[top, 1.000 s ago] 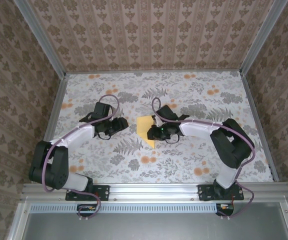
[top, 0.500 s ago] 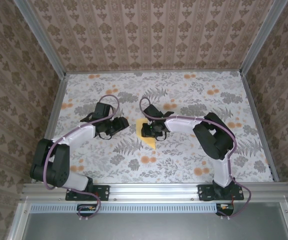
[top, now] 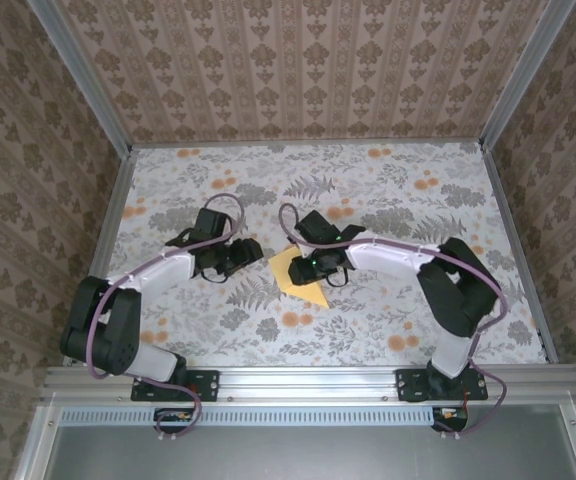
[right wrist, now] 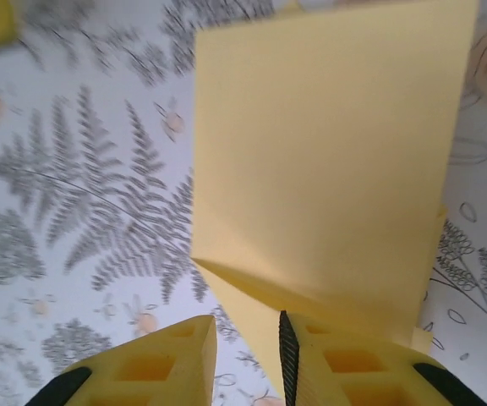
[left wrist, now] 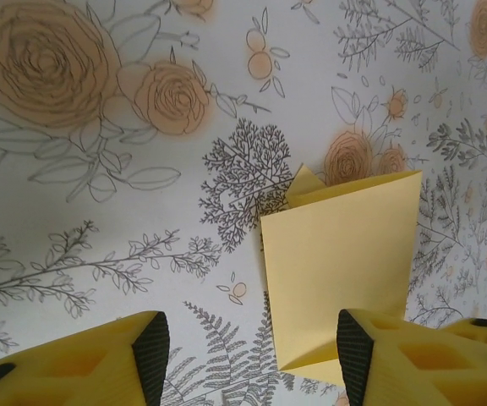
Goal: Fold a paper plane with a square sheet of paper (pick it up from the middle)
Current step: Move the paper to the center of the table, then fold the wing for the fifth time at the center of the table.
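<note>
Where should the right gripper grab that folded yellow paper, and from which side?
Take the paper by the edge nearest the right gripper. There the folded layers gape and lift a little, though the top flap's far edge is lifted too. Probably come in low from that side, one finger under the raised flap.

Bright, even, diffuse light; faint soft shadows; right wrist view blurred, top especially.

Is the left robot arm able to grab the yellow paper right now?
Probably yes. The left gripper is open, the yellow paper lies right by its fingertips, and nothing sits between them.
</note>
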{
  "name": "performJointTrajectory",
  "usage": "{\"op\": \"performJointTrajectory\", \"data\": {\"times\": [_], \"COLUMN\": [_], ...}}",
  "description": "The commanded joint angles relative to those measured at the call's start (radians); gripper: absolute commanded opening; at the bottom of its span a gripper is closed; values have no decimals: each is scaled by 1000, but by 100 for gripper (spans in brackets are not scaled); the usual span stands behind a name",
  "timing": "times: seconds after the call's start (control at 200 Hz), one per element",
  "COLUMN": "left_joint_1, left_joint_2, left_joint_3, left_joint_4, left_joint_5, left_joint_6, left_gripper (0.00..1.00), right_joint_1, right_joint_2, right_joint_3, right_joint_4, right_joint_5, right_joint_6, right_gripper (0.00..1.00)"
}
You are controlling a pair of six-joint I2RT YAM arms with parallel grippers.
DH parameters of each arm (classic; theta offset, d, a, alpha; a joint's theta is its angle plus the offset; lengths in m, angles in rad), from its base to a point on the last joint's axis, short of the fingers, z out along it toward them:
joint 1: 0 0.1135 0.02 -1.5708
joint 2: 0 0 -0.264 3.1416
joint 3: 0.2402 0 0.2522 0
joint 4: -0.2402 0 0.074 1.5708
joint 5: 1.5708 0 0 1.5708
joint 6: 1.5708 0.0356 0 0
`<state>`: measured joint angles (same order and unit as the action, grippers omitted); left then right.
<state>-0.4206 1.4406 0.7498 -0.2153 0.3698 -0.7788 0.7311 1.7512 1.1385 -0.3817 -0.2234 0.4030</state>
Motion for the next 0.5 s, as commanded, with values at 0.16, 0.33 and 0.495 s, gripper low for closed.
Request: {"op": "performJointTrajectory", "data": {"times": [0.16,0.33,0.495], "left_joint_1": [-107,-172,-200], "left_joint_2": [-21,-32,-33], "left_joint_3": [-75,-128,-152], "left_joint_4": [74,148,189], "left_joint_5": [-5,-9,-2], "left_joint_6": [-160,-266,-309], "left_gripper": [59,58,55], "right_joint_1": [-6,-9,-25], "right_joint_2": [-113,-85,-30], "right_joint_3": [-178,-205,-218], "right_joint_4": [123,167,200], "right_joint_5": [65,30,23], "right_joint_6": [276,325,351], "right_gripper": [28,27,25]}}
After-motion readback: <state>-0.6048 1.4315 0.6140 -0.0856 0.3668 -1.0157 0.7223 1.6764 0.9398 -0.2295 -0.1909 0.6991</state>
